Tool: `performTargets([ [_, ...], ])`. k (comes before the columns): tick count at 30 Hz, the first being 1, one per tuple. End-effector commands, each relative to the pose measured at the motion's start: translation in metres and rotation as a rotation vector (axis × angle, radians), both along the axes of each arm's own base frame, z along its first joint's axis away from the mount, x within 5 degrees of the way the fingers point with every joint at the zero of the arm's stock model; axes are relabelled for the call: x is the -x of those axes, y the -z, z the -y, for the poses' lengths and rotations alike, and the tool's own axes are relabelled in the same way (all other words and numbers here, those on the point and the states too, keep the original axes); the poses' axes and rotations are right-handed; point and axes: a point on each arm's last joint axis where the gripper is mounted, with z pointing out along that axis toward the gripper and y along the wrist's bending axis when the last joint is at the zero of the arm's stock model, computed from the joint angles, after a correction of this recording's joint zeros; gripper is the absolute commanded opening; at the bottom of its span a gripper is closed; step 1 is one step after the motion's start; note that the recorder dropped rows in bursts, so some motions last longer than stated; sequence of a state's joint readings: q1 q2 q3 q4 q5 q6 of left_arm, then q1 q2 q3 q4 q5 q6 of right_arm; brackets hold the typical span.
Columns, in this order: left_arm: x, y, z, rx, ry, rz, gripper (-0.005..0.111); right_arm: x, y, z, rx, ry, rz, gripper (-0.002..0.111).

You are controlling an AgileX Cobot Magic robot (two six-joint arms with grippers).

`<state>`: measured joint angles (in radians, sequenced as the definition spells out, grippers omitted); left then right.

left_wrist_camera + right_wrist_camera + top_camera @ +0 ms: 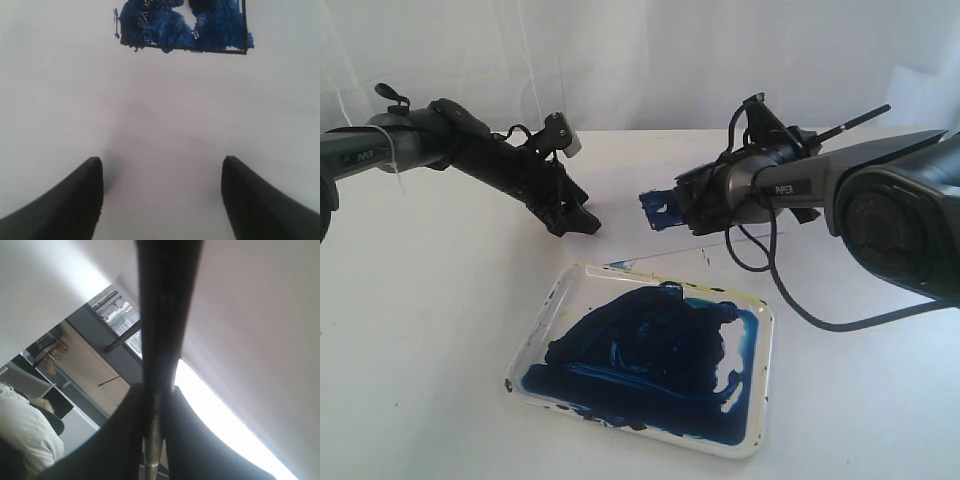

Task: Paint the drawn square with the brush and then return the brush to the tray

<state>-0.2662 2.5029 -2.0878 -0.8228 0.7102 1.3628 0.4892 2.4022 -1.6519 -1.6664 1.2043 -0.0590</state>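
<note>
Currently right gripper [152, 435] clamps the brush [162, 315] by the drawn square [182, 25], mid-worktop, mostly blue, one bare patch; left gripper [160, 172] hangs open, empty. The tray [570, 305] sits toward the near edge. Likely best: short strokes inside the outline, then lay brush flat in tray.

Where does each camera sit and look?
Exterior view: off the arms, looking down at the tray; both arms show.
Left wrist view: on the left arm, facing down at the drawn square; open left gripper shows.
Right wrist view: on the right arm, tilted up toward a window; right gripper grips the brush.
Shared: the brush, in exterior and right wrist views.
</note>
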Motion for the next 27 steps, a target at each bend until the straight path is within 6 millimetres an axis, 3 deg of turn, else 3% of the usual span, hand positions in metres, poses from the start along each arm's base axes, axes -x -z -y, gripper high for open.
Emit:
performTargets([
  [1, 0.004, 0.004, 0.001, -0.024, 0.034, -0.015, 0.070, -0.003, -0.005, -0.002, -0.036, -0.030, 0.078, 0.000],
  [6, 0.004, 0.004, 0.001, -0.024, 0.033, -0.014, 0.070, -0.005, 0.000, -0.006, -0.058, -0.069, 0.051, 0.000],
  [10, 0.004, 0.004, 0.001, -0.024, 0.033, -0.014, 0.070, -0.005, 0.020, -0.005, 0.006, -0.072, 0.006, 0.000],
  [27, 0.004, 0.004, 0.001, -0.024, 0.036, -0.017, 0.070, -0.002, 0.019, 0.001, 0.035, -0.006, 0.004, 0.000],
])
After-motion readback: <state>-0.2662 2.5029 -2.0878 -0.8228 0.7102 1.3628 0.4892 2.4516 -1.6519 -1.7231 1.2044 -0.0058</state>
